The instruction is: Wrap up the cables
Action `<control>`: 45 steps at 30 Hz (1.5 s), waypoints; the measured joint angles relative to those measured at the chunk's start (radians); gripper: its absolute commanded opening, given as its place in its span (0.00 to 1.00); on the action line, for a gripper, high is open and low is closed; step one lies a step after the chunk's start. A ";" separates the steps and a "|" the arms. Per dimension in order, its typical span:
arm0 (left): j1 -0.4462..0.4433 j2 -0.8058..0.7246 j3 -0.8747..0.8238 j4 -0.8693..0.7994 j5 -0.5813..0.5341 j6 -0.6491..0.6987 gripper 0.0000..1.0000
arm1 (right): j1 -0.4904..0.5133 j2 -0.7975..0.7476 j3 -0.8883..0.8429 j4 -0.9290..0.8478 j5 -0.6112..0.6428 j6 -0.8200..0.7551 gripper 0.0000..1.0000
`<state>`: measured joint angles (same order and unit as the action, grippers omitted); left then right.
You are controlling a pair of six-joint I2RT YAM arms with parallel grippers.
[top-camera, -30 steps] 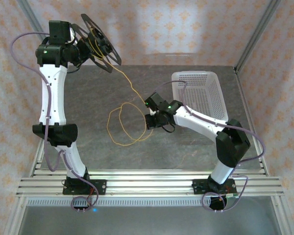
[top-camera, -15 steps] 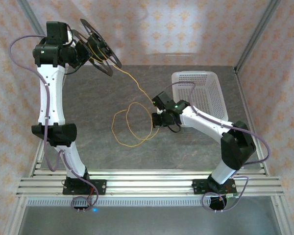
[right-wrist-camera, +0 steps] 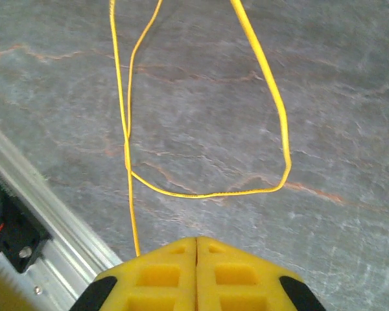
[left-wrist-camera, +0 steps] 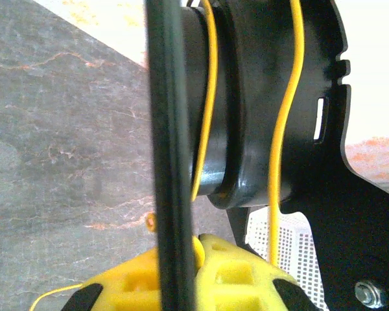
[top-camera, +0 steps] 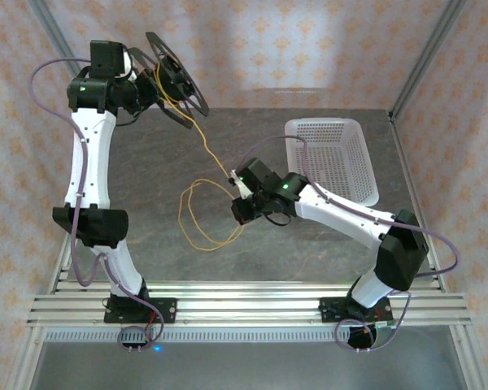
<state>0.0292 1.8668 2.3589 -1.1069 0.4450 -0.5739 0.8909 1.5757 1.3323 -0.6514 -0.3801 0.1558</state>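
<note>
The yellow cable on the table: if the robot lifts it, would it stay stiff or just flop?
Probably floppy: the cable lies in loose, uneven loops on the table. Likely very light, since it is so thin, and the strand up to the spool bends in waves. It may spring a little, as the loops hold open curves.

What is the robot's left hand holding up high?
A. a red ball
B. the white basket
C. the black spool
C: the left gripper is shut on the black spool by its rim, with yellow cable around its hub.
</note>
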 measured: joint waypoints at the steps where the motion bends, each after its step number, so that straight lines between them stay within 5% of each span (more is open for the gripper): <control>1: -0.008 0.000 0.000 0.002 -0.003 0.007 0.00 | 0.006 0.000 0.014 -0.005 -0.005 -0.007 0.00; 11: -0.065 -0.033 -0.079 0.062 -0.061 0.090 0.00 | 0.017 0.000 0.035 -0.044 0.077 -0.038 0.01; 18: -0.130 -0.159 -0.312 0.211 -0.173 0.156 0.00 | -0.046 -0.005 -0.018 -0.043 0.152 -0.021 0.46; 32: -0.200 -0.307 -0.554 0.508 -0.265 0.210 0.00 | -0.048 -0.305 -0.049 0.173 -0.105 -0.047 0.91; 37: -0.235 -0.323 -0.594 0.549 -0.291 0.223 0.00 | -0.079 -0.317 -0.050 0.286 -0.218 0.010 0.92; 45: -0.274 -0.372 -0.618 0.550 -0.298 0.244 0.00 | -0.102 -0.232 0.106 0.284 -0.184 0.074 0.87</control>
<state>-0.2451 1.4948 1.7409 -0.5564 0.1474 -0.3298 0.7887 1.3434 1.4380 -0.3672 -0.5640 0.2302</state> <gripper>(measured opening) 0.059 0.881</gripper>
